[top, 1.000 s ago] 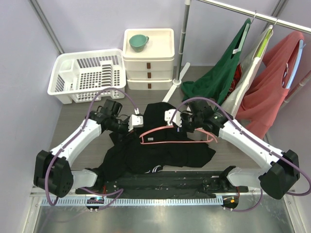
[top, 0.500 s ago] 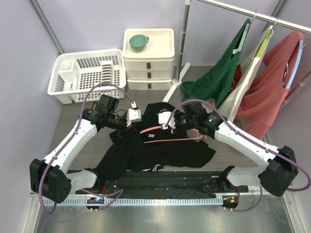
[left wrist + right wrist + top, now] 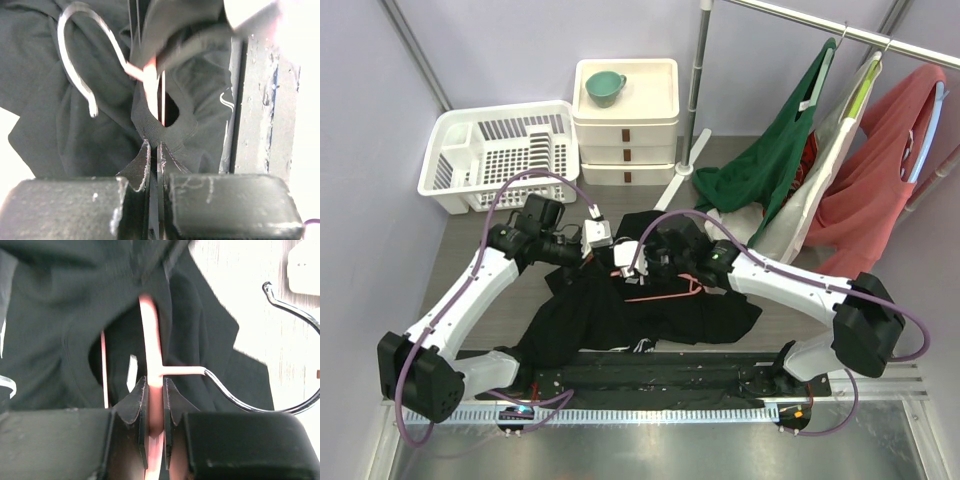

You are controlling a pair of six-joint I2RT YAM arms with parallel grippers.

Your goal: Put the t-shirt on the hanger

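Observation:
The black t-shirt (image 3: pixel 610 315) lies crumpled on the table between the arms. My left gripper (image 3: pixel 608 248) is shut on the shirt's collar edge (image 3: pixel 154 131) and holds the neck hole open. My right gripper (image 3: pixel 621 268) is shut on the pink hanger (image 3: pixel 663 297) at its neck, just below the metal hook (image 3: pixel 250 401). In the right wrist view the hanger's arm (image 3: pixel 149 325) runs into the shirt's (image 3: pixel 55 315) neck opening. In the left wrist view the hanger (image 3: pixel 150 77) and its hook (image 3: pixel 75 55) sit just past the collar; my left gripper (image 3: pixel 154 146) pinches fabric, and my right gripper (image 3: pixel 155 384) pinches pink plastic.
A white dish rack (image 3: pixel 500 155) stands at the back left, next to a white drawer unit (image 3: pixel 625 125) with a teal cup (image 3: pixel 605 87) on top. A dark green garment (image 3: pixel 775 160) and a salmon-red garment (image 3: pixel 880 185) hang from a rail at the right.
My right gripper has carried the hanger leftwards, and one hanger arm has gone into the shirt's neck opening. My left gripper has lifted the collar slightly and kept hold.

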